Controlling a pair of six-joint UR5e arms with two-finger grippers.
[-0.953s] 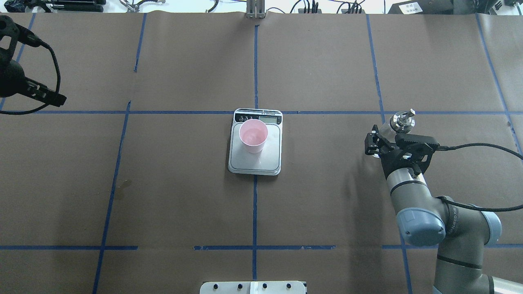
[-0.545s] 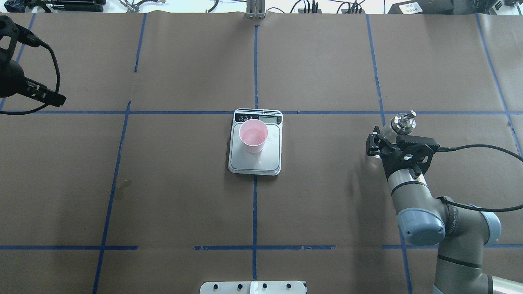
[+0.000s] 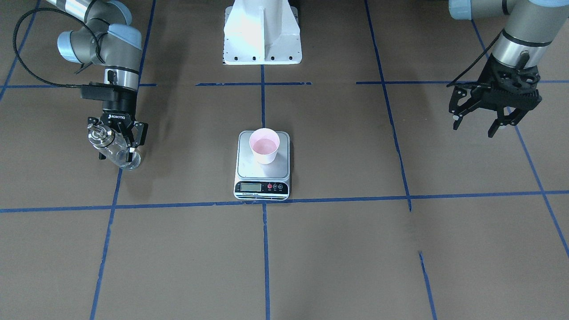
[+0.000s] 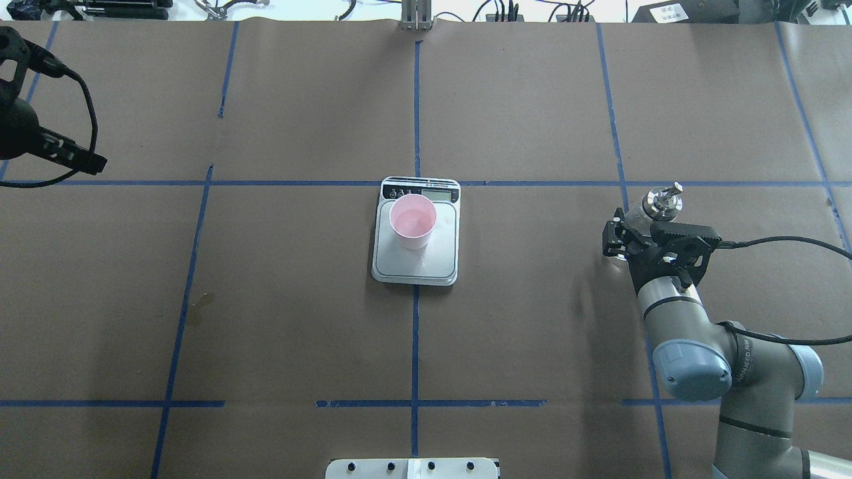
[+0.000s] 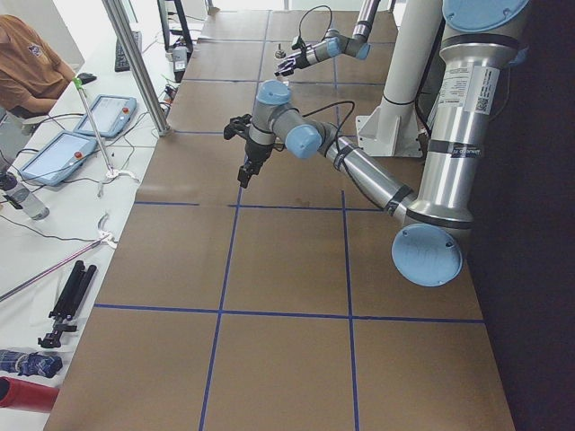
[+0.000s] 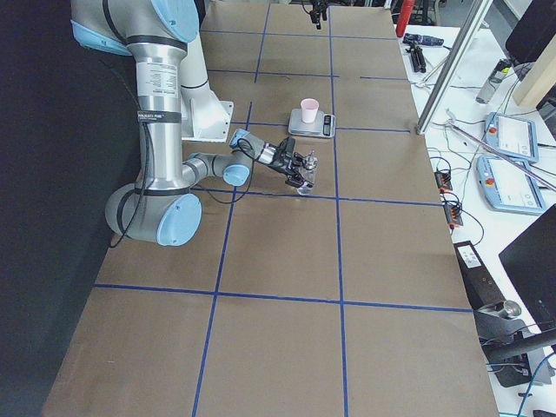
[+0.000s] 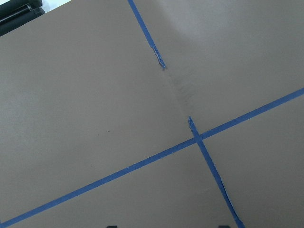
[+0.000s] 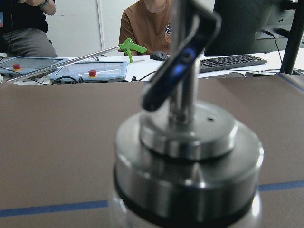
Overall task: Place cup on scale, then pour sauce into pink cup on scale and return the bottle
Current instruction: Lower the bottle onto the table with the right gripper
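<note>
The pink cup (image 3: 264, 146) stands upright on the scale (image 3: 249, 168) at the table's middle, with a little liquid in it; both also show in the overhead view, cup (image 4: 413, 221) on scale (image 4: 436, 265). My right gripper (image 3: 118, 149) is shut on the clear glass bottle (image 3: 113, 149), which is tilted with its base low over the table. In the overhead view the bottle's silver cap (image 4: 660, 201) sticks out past the right gripper (image 4: 626, 229). The cap (image 8: 190, 142) fills the right wrist view. My left gripper (image 3: 473, 125) is open and empty, far from the scale.
Brown paper with blue tape lines (image 4: 416, 120) covers the table. The robot's white base (image 3: 262, 35) stands behind the scale. Operators, tablets and a keyboard (image 8: 228, 61) are beyond the table's far edge. The left wrist view shows mostly paper and tape.
My right gripper has shifted slightly right and toward the robot with the bottle still in it. The cup, the scale and the left arm have barely moved.
</note>
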